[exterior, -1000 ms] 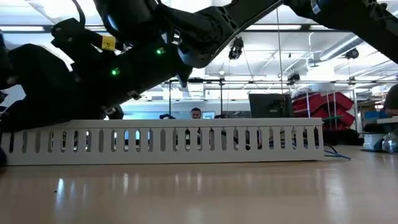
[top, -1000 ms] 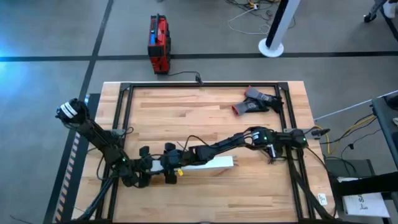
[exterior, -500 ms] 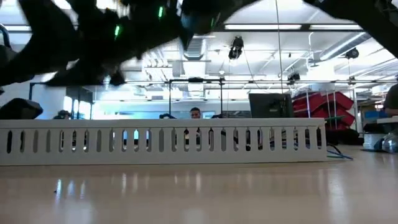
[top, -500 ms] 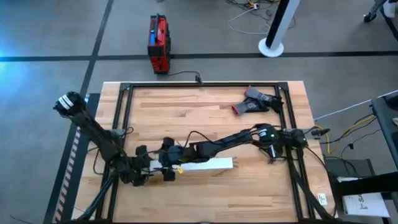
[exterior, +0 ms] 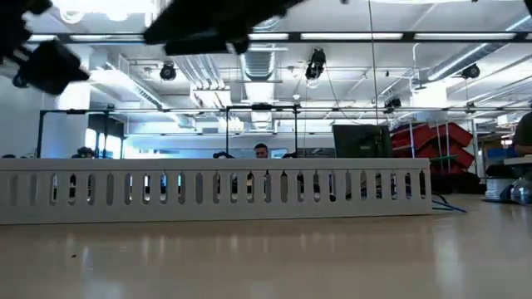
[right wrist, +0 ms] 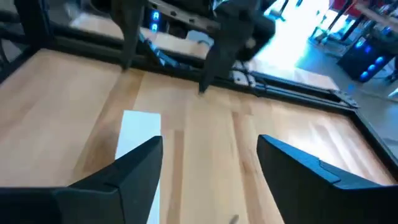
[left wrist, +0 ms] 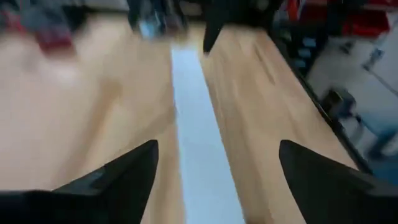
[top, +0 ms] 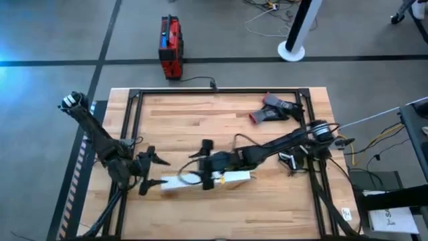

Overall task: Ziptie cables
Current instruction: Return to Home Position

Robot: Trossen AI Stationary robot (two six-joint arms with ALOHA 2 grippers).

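Two dark arms hang over a wooden worktop (top: 187,120) where a long white slotted channel (top: 234,177) lies with its lid on, toward 6 o'clock from the worktop's centre, its length running from 9 to 3 o'clock. We see the left pincer (top: 155,172) at the channel's 9 o'clock end, released, its two fingers spread wide; in its own wrist view the white strip runs on ahead between them. The right pincer (top: 204,165) hovers above the channel's middle, likewise released, facing 9 o'clock. In the level view both hang above the channel and apart from it, and daylight shows through its row of slots. We cannot make out the cables or the ziptie in any view, so we cannot tell where they lie. A pair of grey-and-black work gloves with red cuffs rests near the worktop's 1 o'clock corner, well apart from the channel. A red case (top: 170,47) stands on the floor beyond the 12 o'clock edge.
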